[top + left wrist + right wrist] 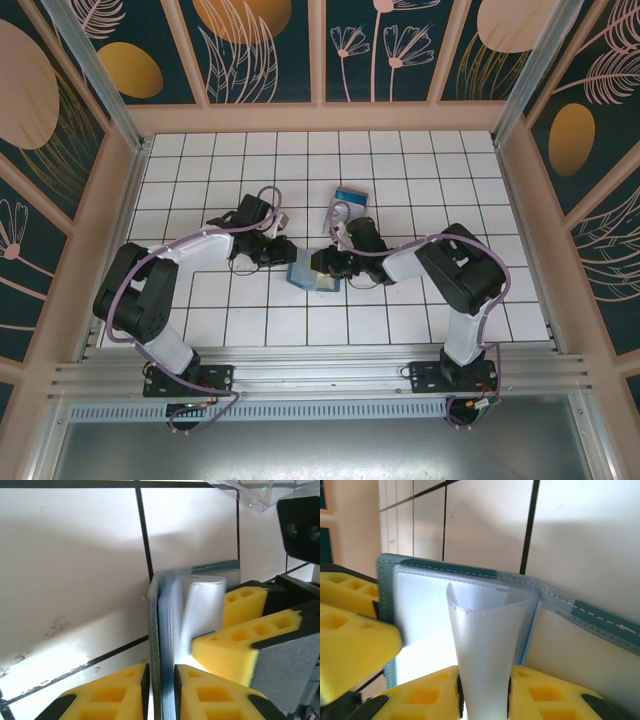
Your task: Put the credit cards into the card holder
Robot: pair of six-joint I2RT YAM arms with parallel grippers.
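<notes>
On the tabletop [250, 325], the card holder [312, 276] shows a teal cover and pale see-through sleeves. Left claw [161, 677] is closing on its cover edge; right claw [485, 700] pinches one curled sleeve.

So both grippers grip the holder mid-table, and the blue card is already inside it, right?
Not quite. The blue card lies farther back, apart from the holder, as the top view shows. Only the right gripper grips the holder mid-table; the left gripper is still closing on it.
</notes>
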